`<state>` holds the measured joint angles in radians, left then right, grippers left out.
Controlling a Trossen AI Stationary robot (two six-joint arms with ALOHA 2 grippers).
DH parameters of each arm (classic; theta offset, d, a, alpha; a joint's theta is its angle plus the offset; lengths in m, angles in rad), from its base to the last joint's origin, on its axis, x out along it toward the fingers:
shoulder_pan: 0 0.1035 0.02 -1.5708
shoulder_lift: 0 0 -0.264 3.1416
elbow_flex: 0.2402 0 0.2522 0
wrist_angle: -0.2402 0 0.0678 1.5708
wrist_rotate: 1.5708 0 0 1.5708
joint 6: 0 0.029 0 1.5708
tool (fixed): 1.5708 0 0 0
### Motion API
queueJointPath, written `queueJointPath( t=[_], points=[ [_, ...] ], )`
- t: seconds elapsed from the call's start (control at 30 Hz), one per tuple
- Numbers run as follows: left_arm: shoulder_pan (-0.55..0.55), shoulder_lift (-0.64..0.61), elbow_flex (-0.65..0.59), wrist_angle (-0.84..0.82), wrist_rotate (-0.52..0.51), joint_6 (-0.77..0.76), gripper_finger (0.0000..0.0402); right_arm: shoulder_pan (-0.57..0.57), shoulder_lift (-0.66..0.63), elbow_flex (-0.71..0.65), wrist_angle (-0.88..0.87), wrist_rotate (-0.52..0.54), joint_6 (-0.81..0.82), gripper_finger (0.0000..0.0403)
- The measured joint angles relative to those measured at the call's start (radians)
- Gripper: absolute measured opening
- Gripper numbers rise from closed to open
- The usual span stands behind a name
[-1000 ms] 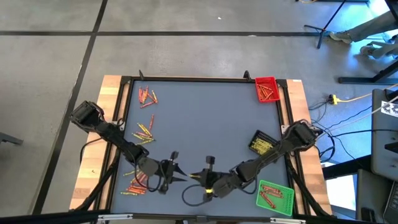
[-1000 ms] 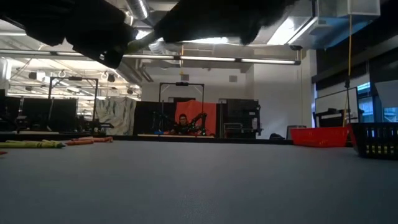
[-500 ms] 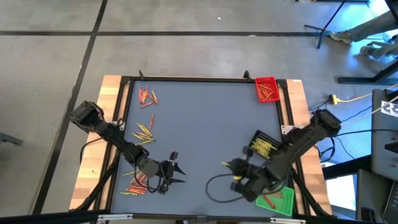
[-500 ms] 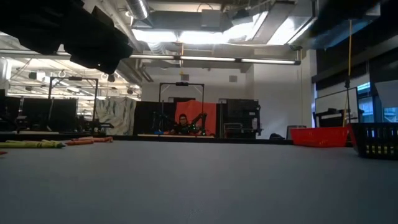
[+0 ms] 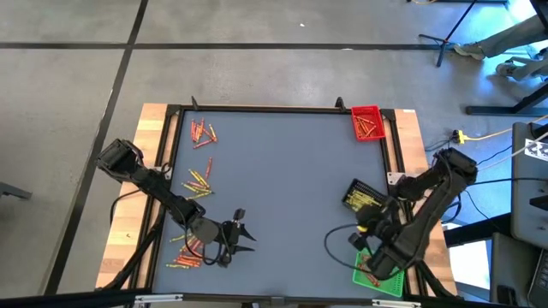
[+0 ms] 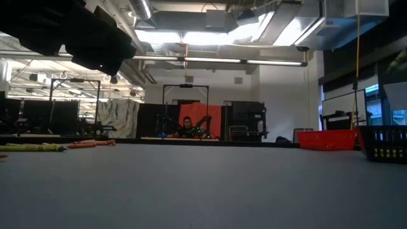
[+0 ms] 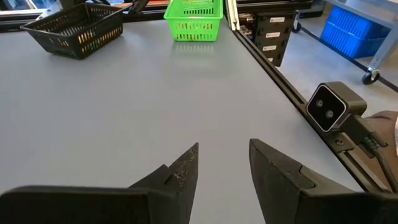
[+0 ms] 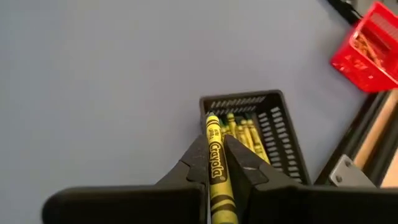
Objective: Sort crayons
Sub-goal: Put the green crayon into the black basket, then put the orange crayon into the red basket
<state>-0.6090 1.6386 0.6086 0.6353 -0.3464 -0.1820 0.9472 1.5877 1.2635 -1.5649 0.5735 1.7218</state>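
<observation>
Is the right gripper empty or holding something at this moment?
Holding. The right gripper is shut on a yellow crayon, clamped between its fingers, with the black tray of yellow crayons ahead.

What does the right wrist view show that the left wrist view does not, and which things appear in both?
Only the right wrist view shows the right gripper shut on a yellow crayon, and the red tray. Only the left wrist view shows the left gripper, open and empty, and the green tray. Both show the grey table and the black tray with yellow crayons inside.
</observation>
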Motion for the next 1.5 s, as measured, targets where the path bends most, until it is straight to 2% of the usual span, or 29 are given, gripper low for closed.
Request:
queueJointPath(
  t=[0.23, 0.47, 0.73, 0.9, 0.97, 1.03, 1.13, 1.23, 1.3, 1.37, 1.5],
  points=[
    [0.0, 0.0, 0.0, 0.0, 0.0, 0.0, 0.0128, 0.083, -0.086, -0.173, 0.02, -0.024, 0.2, 0.0021],
    [0.0, 0.0, 0.0, 0.0, -0.009, 0.006, 0.0128, 0.102, -0.196, -0.419, 0.276, -0.03, 0.237, 0.0036],
    [0.0, 0.0, -0.001, 0.001, -0.009, 0.008, 0.0128, 0.098, -0.199, -0.567, 0.393, -0.041, 0.265, 0.0113],
    [0.0, 0.0, -0.001, 0.001, -0.009, 0.009, 0.0128, 0.098, -0.21, -0.504, 0.323, -0.129, 0.237, 0.0191],
    [0.0, 0.001, -0.001, 0.001, -0.004, 0.008, 0.0128, 0.099, -0.215, -0.447, 0.278, -0.123, 0.224, 0.0215],
    [0.0, 0.001, -0.001, 0.001, -0.001, 0.008, 0.0128, 0.1, -0.216, -0.388, 0.281, -0.041, 0.19, 0.0233],
    [0.0, -0.008, -0.001, -0.038, 0.001, -0.003, 0.0128, 0.1, -0.216, -0.334, 0.364, 0.185, 0.076, 0.025],
    [0.001, -0.059, 0.01, -0.182, -0.003, -0.065, 0.0128, 0.099, -0.215, -0.329, 0.538, 0.434, -0.116, 0.0254],
    [0.001, -0.109, 0.039, -0.321, -0.007, -0.105, 0.0128, 0.088, -0.208, -0.329, 0.643, 0.55, -0.256, 0.0253],
    [0.004, -0.16, 0.074, -0.466, -0.02, -0.149, 0.0128, 0.062, -0.196, -0.329, 0.729, 0.609, -0.381, 0.025],
    [0.012, -0.246, 0.132, -0.687, -0.092, -0.224, 0.0128, -0.028, -0.165, -0.329, 0.87, 0.632, -0.573, 0.0244]
  ],
)
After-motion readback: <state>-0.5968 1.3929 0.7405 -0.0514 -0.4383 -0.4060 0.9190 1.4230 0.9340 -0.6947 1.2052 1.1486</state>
